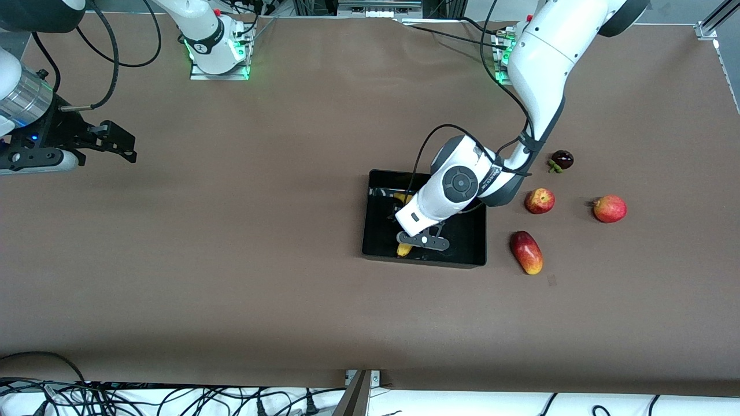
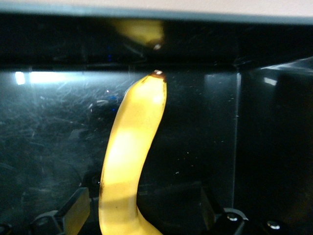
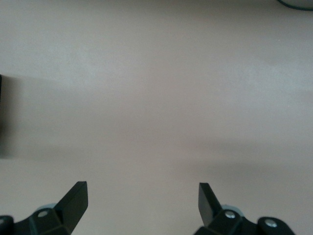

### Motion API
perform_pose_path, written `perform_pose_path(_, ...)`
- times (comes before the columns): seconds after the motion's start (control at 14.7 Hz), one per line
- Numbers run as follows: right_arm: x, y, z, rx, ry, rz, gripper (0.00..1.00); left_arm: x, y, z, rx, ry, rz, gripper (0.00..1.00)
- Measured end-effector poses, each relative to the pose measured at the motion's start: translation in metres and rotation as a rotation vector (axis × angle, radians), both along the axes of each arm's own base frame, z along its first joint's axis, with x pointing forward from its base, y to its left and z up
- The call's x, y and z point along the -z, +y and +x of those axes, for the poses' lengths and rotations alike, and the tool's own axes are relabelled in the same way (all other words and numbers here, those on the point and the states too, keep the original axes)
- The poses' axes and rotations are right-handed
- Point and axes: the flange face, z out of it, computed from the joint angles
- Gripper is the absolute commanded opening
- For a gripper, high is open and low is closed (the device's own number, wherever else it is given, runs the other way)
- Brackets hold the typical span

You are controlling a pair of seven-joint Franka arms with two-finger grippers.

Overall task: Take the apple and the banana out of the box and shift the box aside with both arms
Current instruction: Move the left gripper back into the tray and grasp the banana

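We judge that the step in hand is to take the banana (image 2: 129, 161) out of the box (image 1: 381, 242), because the left gripper (image 1: 423, 240) is low inside the box with its fingers (image 2: 73, 210) spread open on both sides of the fruit and not yet pressing it. To do this well, we think the gripper should go down until the fingers stand on the two sides of the thick middle part of the banana, then close slowly, because the skin is smooth and the curved body can roll or slip to one side. We would also lift straight up before moving sideways, so that the banana does not catch the low wall of the box. The banana is yellow, curved, with a dark tip, and it lies on the glossy black floor of the box, which shows many fine scratches and a reflection of the fruit on its wall. The apple (image 1: 539, 200) is already outside, on the table beside the box toward the left arm's end, small, red with yellow patches. The right gripper (image 1: 110, 141) waits with open fingers over bare table toward the right arm's end, well apart from the box.
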Motion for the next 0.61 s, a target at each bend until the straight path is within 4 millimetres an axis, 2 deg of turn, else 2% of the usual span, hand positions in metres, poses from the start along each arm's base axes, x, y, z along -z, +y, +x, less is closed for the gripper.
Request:
perform_pose_path(0.27, 0.000, 0.000, 0.000, 0.000, 0.000, 0.000, 1.00, 0.023, -0.005, -0.007, 0.013, -0.010, 0.060, 1.00)
perform_pose_path(0.34, 0.000, 0.000, 0.000, 0.000, 0.000, 0.000, 1.00, 0.029, -0.007, -0.008, 0.006, -0.016, 0.060, 0.85)
perform_pose_path(0.41, 0.000, 0.000, 0.000, 0.000, 0.000, 0.000, 1.00, 0.034, -0.009, -0.010, -0.002, -0.017, 0.058, 0.48)
perform_pose_path(0.48, 0.000, 0.000, 0.000, 0.000, 0.000, 0.000, 1.00, 0.037, -0.011, -0.011, -0.008, -0.017, 0.060, 0.22)
perform_pose_path(0.54, 0.000, 0.000, 0.000, 0.000, 0.000, 0.000, 1.00, 0.038, -0.013, -0.012, -0.010, -0.018, 0.062, 0.04)
perform_pose_path(0.61, 0.000, 0.000, 0.000, 0.000, 0.000, 0.000, 1.00, 0.038, -0.013, -0.012, -0.012, -0.018, 0.063, 0.01)
